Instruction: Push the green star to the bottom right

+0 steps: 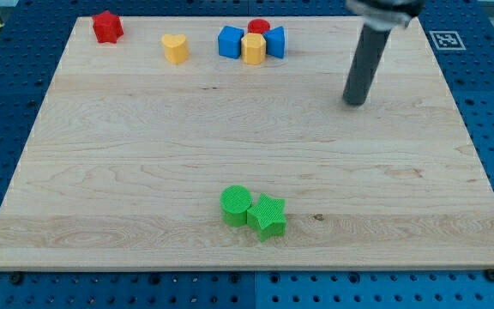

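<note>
Blue pegboard bench (7,94) with rows of holes surrounds a pale wooden board (144,154) filling most of the frame. A black-and-white square marker (446,39) sits at upper right; no readable writing. A dark rod descends from the top right, my tip (353,103) resting on bare wood; it carries no pincer.

Green star (268,216) lies bottom centre, touching the green cylinder (236,205) on its left, well apart from my tip.

Along the top edge: red star (107,27), yellow heart (175,48), then a cluster of blue block (230,41), yellow block (253,49), red cylinder (259,27), second blue block (275,40).
</note>
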